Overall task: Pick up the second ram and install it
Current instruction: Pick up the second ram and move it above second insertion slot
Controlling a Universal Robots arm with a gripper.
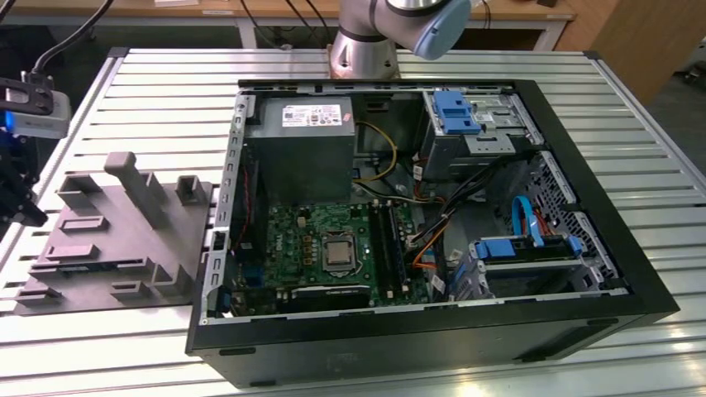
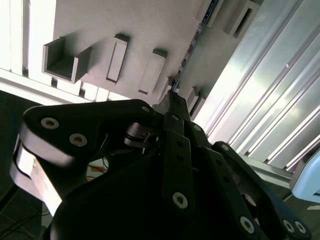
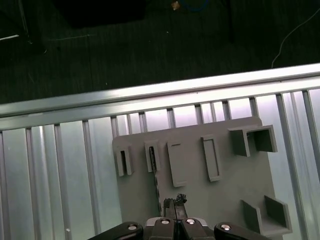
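Note:
The second ram (image 3: 155, 172) is a thin dark stick standing on its edge in a slot of the grey holder plate (image 3: 210, 200). In the second wrist view it is a dark dotted line (image 2: 192, 47) on the plate (image 2: 150, 30). My gripper (image 3: 175, 201) hangs well above the plate at the near end of the stick, with its fingers pressed together. The closed fingertips (image 2: 172, 95) point at the stick's end, but they do not touch it. In the exterior view the gripper (image 1: 28, 217) is at the far left edge, over the plate (image 1: 121, 240).
The open computer case (image 1: 596, 215) lies on the slatted metal table (image 1: 617, 91), to the exterior view's right of the plate. Inside are the motherboard with black memory slots (image 1: 388, 240), a grey power-supply box (image 1: 298, 141) and blue drive brackets (image 1: 455, 112). Raised blocks (image 1: 127, 178) stand on the plate.

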